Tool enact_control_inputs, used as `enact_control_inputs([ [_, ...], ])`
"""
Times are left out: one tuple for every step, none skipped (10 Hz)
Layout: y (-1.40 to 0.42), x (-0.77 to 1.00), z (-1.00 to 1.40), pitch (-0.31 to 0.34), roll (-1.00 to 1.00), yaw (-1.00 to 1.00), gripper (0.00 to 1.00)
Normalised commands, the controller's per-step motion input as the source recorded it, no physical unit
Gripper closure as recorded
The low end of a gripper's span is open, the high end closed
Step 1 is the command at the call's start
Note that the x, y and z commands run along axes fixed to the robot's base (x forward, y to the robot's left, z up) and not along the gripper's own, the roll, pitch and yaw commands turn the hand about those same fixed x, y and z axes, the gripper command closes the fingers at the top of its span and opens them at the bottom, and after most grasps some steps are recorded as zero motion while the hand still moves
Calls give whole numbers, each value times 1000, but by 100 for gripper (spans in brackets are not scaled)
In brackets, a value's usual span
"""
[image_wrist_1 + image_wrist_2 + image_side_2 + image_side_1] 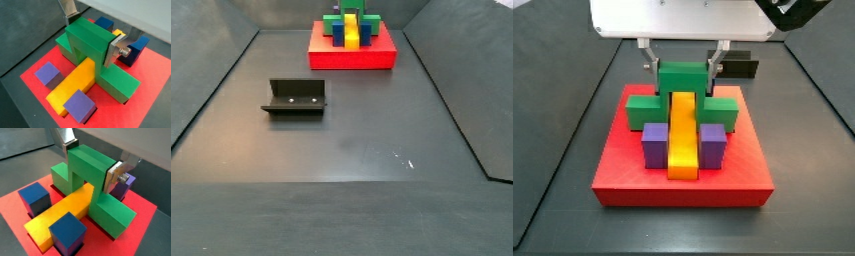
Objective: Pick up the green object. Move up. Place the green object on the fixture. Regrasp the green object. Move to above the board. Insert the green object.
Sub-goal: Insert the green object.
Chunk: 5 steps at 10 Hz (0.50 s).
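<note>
Jaws closed on the raised middle of the green object [90, 47] — the gripper [684, 68] hangs over the board [683, 172], its silver fingers [114, 178] flat against the block's two sides in both wrist views. That green object bridges the long yellow bar [683, 132], its lower wings down on the red slab on either side. Purple posts [655, 142] flank the bar's near end, and dark blue posts [35, 198] stand beside it in a wrist view. Well apart on the dark floor stands the fixture [295, 97] — nothing on it.
</note>
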Motion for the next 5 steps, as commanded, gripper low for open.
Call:
enact_control_inputs([
  [0,126,-54,31,67,0,100],
  [51,166,-11,46,96,49,100],
  [46,129,0,49,80,57,100],
  [0,83,0,34,59,51,100],
  [0,0,-71,1,37,29,100],
])
